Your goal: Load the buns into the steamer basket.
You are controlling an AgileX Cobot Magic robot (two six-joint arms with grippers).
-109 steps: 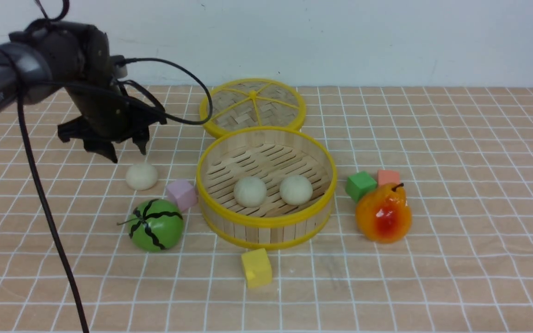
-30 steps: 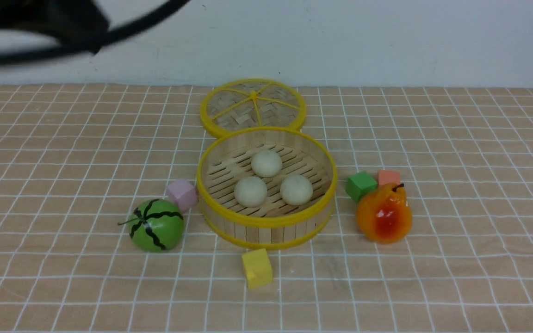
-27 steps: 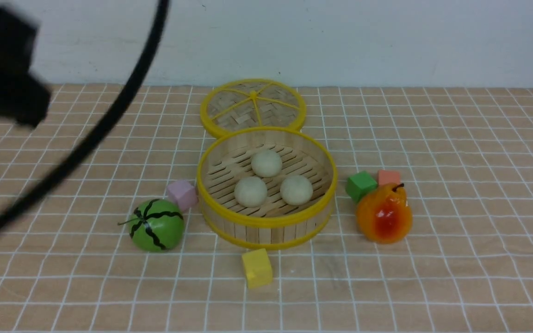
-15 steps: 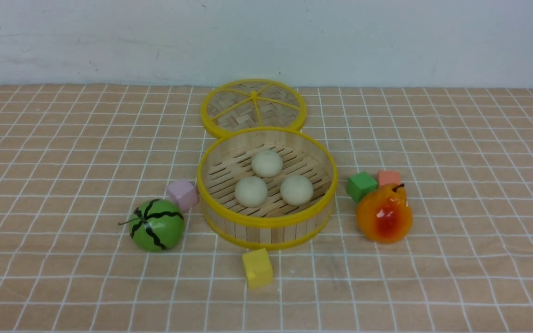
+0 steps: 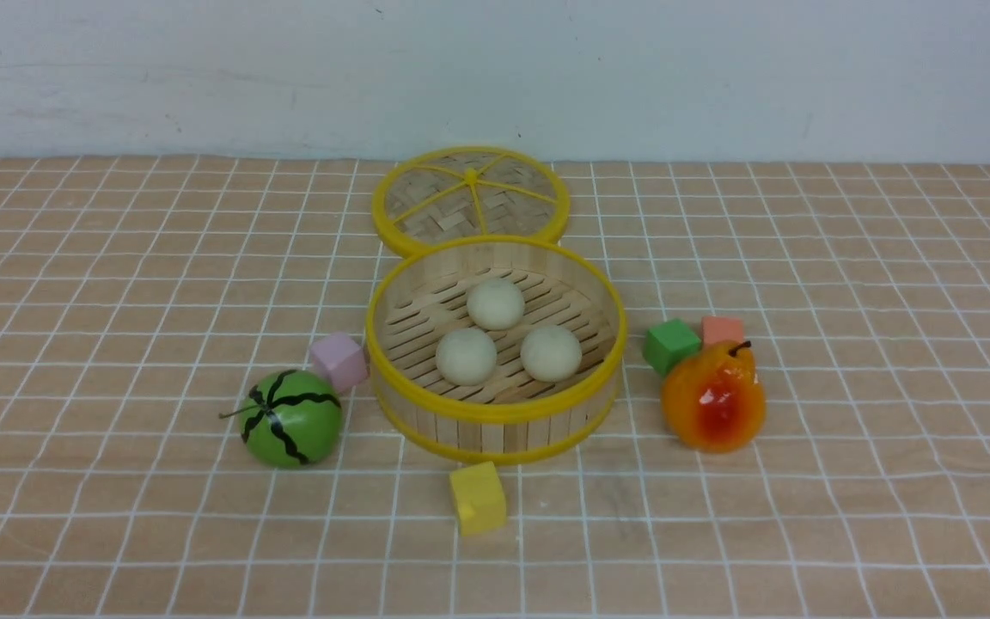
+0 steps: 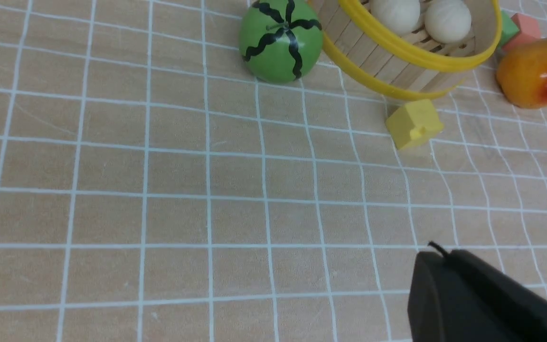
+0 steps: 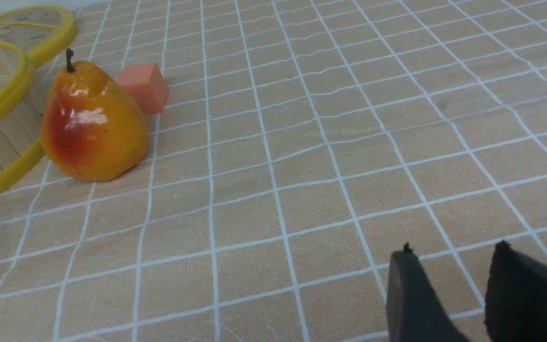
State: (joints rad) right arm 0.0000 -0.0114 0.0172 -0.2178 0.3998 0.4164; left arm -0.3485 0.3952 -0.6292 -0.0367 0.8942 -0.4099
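Three cream-white buns [image 5: 495,303] [image 5: 466,356] [image 5: 551,352] lie on the slatted floor of the round steamer basket [image 5: 495,414] at the table's middle. Two of the buns [image 6: 394,14] show inside the basket [image 6: 411,58] in the left wrist view. My left gripper [image 6: 437,255] is shut and empty, high over bare cloth, well short of the basket. My right gripper [image 7: 454,249] is open and empty over bare cloth, away from the basket's rim [image 7: 3,102]. Neither gripper shows in the front view.
The woven lid [image 5: 469,198] lies behind the basket. A green watermelon ball [image 5: 290,419] and a pink cube [image 5: 339,361] sit left of it, a yellow cube [image 5: 478,497] in front. A pear [image 5: 712,397], a green cube [image 5: 669,345] and an orange cube [image 5: 723,329] sit to the right.
The third bun has gone from the table left of the basket into the basket. My left arm has swung up and back out of the front view.
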